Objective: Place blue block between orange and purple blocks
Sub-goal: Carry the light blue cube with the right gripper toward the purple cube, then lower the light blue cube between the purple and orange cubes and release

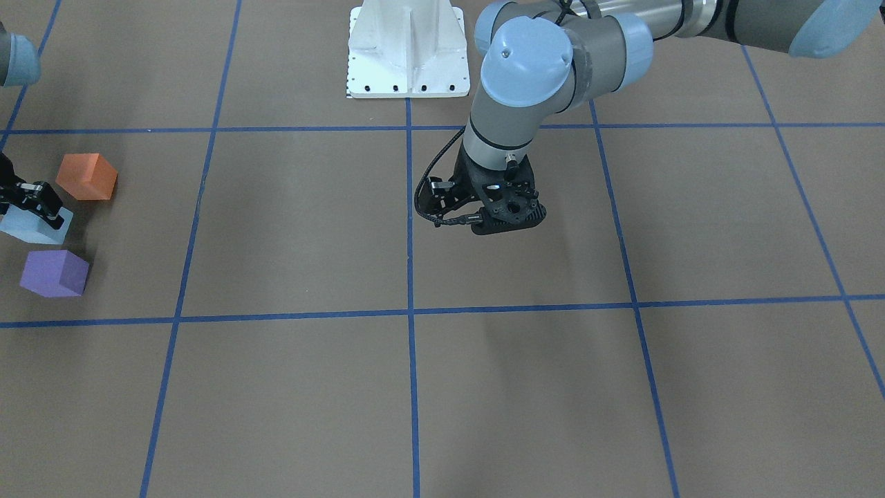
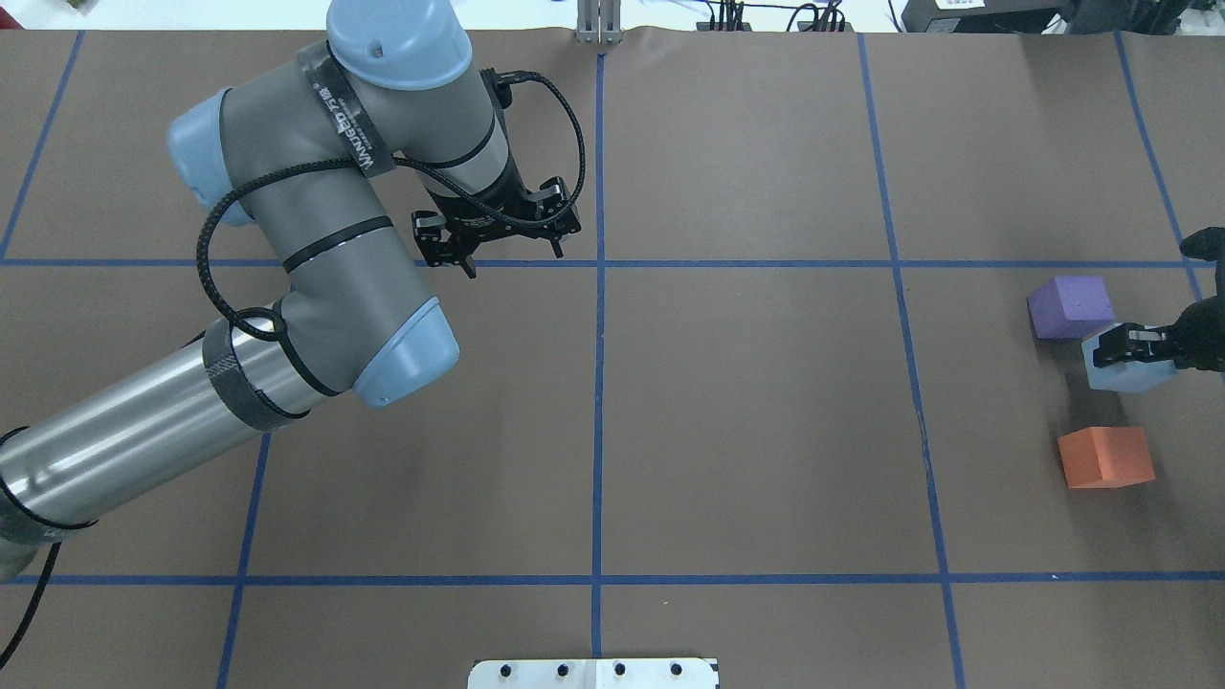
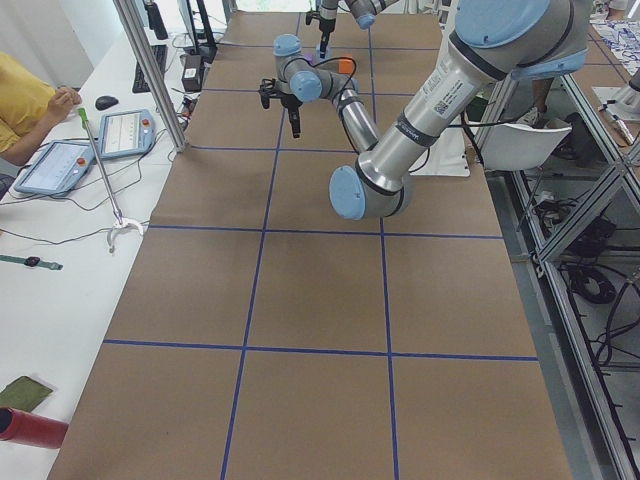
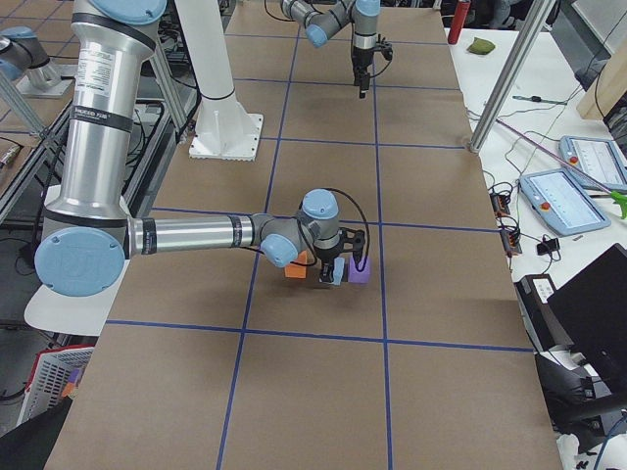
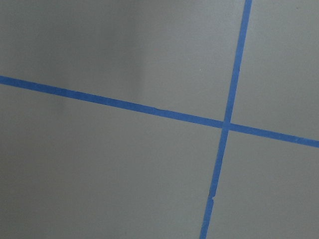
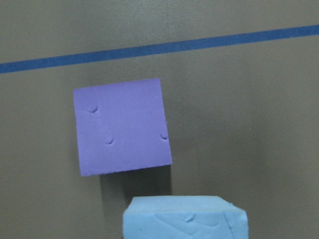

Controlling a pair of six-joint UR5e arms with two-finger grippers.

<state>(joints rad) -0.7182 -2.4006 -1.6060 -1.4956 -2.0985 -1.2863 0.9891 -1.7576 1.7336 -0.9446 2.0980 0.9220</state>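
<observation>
The blue block (image 2: 1134, 375) is between the purple block (image 2: 1070, 306) and the orange block (image 2: 1105, 456) at the table's far right, close to the purple one. My right gripper (image 2: 1134, 346) is shut on the blue block from above. I cannot tell whether the block touches the table. The front view shows the orange block (image 1: 86, 176), the blue block (image 1: 31, 229) and the purple block (image 1: 54, 272) in a column. The right wrist view shows the purple block (image 6: 122, 127) beyond the blue block (image 6: 184, 217). My left gripper (image 2: 498, 254) is open and empty above the table's middle.
The white robot base plate (image 1: 408, 48) stands at the table's robot side. Blue tape lines (image 5: 225, 123) divide the brown table into squares. A side bench with tablets (image 3: 55, 165) and an operator is beyond the table's far edge.
</observation>
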